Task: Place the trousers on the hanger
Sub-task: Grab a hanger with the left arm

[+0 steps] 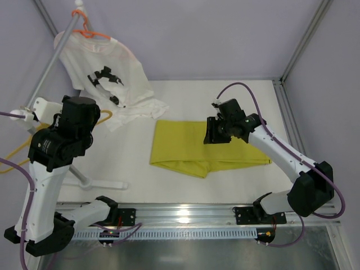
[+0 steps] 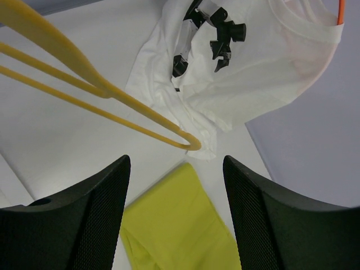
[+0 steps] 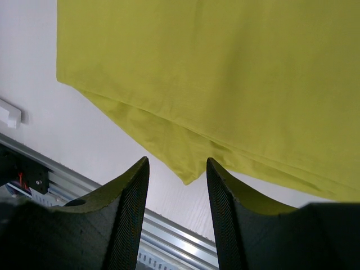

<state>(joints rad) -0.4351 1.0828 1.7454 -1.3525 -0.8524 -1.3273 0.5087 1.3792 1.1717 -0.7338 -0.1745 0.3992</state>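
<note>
Now, right gripper [image 3: 175, 166]: jaws parted, nothing between them, poised above the cloth's folded edge.
trousers [image 3: 225, 73]: folded flat on table [image 1: 129, 163], right of centre, not gripped.
left gripper [image 2: 177, 163]: spread wide, bare.
hanger [image 2: 84, 84]: beyond the left fingers, apart from them, near white T-shirt [image 2: 247, 67].
step: likely reaching for the hanger with the left gripper.
next: close the left gripper on the hanger.

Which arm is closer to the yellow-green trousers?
Right. The right fingers hover open directly over the trousers; the left fingers are off to the side, by the yellow hanger.
</note>
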